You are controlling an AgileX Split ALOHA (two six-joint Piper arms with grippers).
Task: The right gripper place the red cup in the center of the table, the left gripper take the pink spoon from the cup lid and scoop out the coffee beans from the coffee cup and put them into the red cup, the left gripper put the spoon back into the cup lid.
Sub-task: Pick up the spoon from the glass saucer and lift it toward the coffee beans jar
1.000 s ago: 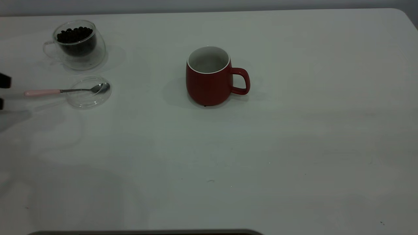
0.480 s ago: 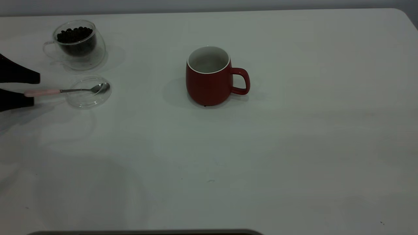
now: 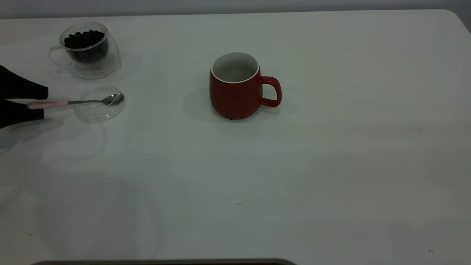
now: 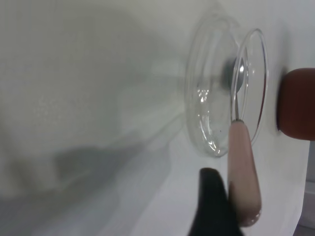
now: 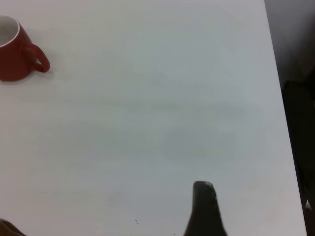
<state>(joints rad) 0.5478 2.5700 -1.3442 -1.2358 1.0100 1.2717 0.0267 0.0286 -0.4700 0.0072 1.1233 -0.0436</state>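
At the table's [image 3: 331, 165] left edge, the left gripper [image 3: 38, 104] straddles the pink spoon's [image 3: 48, 104] handle, fingers spread; wide bare tabletop surrounds the red cup [image 3: 235, 92].

The place looks like a plain test room or lab set up with kitchen things, not a real kitchen. A large white tabletop with rounded corners [image 3: 331, 165] fills almost the whole view, and behind it there is only a bare grey wall [image 3: 235, 5]. Beyond the black left gripper [image 3: 45, 104] stand only a few household things: a clear glass cup of dark coffee beans [image 3: 86, 49] and a rounded dark red ceramic mug [image 3: 235, 90].
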